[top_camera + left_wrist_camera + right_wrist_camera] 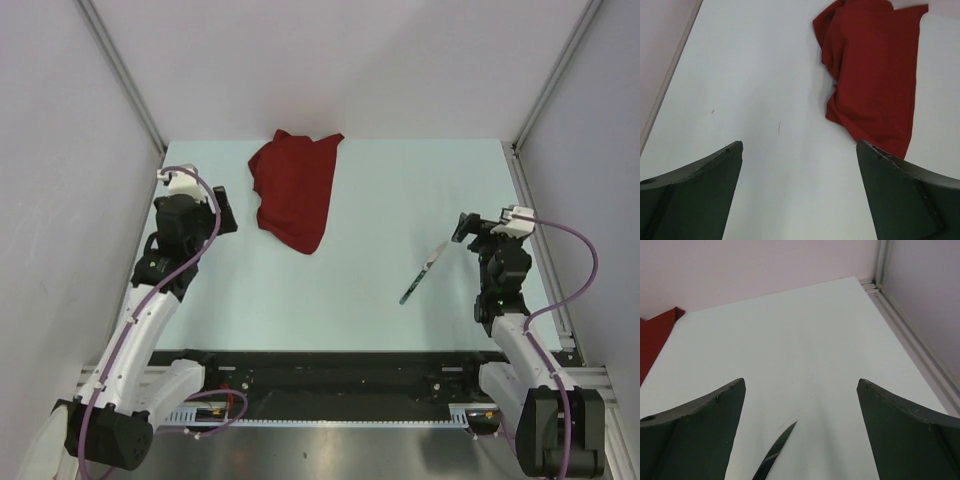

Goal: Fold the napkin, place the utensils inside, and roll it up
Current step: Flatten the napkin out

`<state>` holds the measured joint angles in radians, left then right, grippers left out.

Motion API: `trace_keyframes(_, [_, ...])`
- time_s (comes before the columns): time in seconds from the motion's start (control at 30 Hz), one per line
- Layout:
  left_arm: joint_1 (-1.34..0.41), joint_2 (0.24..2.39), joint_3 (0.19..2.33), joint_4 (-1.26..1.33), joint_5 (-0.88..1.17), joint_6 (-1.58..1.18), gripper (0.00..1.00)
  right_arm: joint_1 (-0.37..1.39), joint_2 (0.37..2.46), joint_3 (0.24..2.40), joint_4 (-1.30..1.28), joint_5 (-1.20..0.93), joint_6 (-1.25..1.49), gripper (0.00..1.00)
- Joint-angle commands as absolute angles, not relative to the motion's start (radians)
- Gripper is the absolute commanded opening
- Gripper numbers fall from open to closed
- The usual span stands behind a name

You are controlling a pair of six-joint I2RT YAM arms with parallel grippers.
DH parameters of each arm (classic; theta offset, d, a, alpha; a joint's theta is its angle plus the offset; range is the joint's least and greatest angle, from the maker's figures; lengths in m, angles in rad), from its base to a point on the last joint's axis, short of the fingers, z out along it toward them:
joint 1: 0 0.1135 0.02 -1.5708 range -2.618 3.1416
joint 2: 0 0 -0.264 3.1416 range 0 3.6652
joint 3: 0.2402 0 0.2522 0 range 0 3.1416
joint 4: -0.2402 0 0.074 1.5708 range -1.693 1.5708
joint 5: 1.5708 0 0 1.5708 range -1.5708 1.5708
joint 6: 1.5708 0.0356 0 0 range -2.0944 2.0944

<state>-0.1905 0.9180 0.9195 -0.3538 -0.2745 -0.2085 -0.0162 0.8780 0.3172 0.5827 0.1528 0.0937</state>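
Left claw: the left claw (224,208) has its fingers spread wide and holds nothing; it hangs above bare table (380,200).
Right claw: the right claw (465,228) is likewise spread wide and empty.
Napkin, place: the dark red napkin (293,190) lies ahead of the left claw and to its right, near but not touching. From the left wrist it fills the upper right beyond the claw (800,150). It is well apart from the right claw, far off to that claw's left.
Napkin, lie: bunched and creased (875,80), not flat. Its long axis runs from the far edge toward the arms, narrowing to a corner at the near end.
Utensil, place: one slim utensil (424,272) can be made out, flat on the table. Its far end is just below the right claw's open fingers; the rest trails back toward the arm's base and to the left.
Utensil, direction: long axis diagonal. The pale metal end points far and right, showing as a tip (774,452) low between the fingers of the right claw (801,385). The dark handle end points near and left.
Step in hand: by my reading, the very start; the napkin is neither spread nor folded.
Next move: likely the left claw reaches right and forward to pinch a napkin edge. Flattening the cloth probably wants both claws on opposite corners.
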Motion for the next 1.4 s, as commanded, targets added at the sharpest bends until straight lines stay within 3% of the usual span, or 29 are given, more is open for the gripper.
trace_keyframes(0.0, [-0.181,0.894,0.914,-0.374,-0.262,-0.202,1.0,-0.008,0.877,0.388,0.61,0.09,0.127,1.0])
trace_keyframes(0.13, [-0.178,0.894,0.899,-0.365,-0.264,-0.206,1.0,-0.012,0.916,0.46,0.496,0.198,0.375,1.0])
trace_keyframes(0.27, [-0.166,0.893,0.894,-0.364,-0.253,-0.213,1.0,-0.041,1.07,0.535,0.558,-0.298,0.383,1.0])
trace_keyframes(0.33, [-0.158,0.894,0.893,-0.364,-0.239,-0.224,1.0,-0.003,1.17,0.593,0.65,-0.38,0.477,1.0])
trace_keyframes(0.43, [-0.152,0.893,0.887,-0.364,-0.227,-0.236,1.0,0.249,1.377,0.819,0.422,-0.254,0.323,0.98])
trace_keyframes(0.5, [-0.149,0.891,0.884,-0.368,-0.226,-0.239,1.0,0.461,1.527,0.999,0.316,-0.036,0.247,0.94])
trace_keyframes(0.53, [-0.149,0.89,0.881,-0.37,-0.227,-0.241,1.0,0.506,1.583,1.058,0.226,-0.003,0.23,0.84])
trace_keyframes(0.63, [-0.146,0.888,0.873,-0.376,-0.225,-0.248,1.0,0.612,1.817,1.338,0.004,0.067,0.25,0.68])
trace_keyframes(0.73, [-0.146,0.89,0.871,-0.379,-0.215,-0.253,1.0,0.691,2.02,1.565,-0.22,0.136,0.253,0.58])
trace_keyframes(0.87, [-0.143,0.89,0.873,-0.379,-0.201,-0.259,1.0,0.765,2.161,1.725,-0.386,0.25,0.258,0.53])
trace_keyframes(1.03, [-0.135,0.894,0.871,-0.377,-0.163,-0.267,1.0,0.785,2.269,1.792,-0.491,0.206,0.293,0.45])
trace_keyframes(1.37, [-0.123,0.896,0.87,-0.38,-0.126,-0.278,1.0,0.836,2.273,1.75,-0.517,0.233,0.322,0.43])
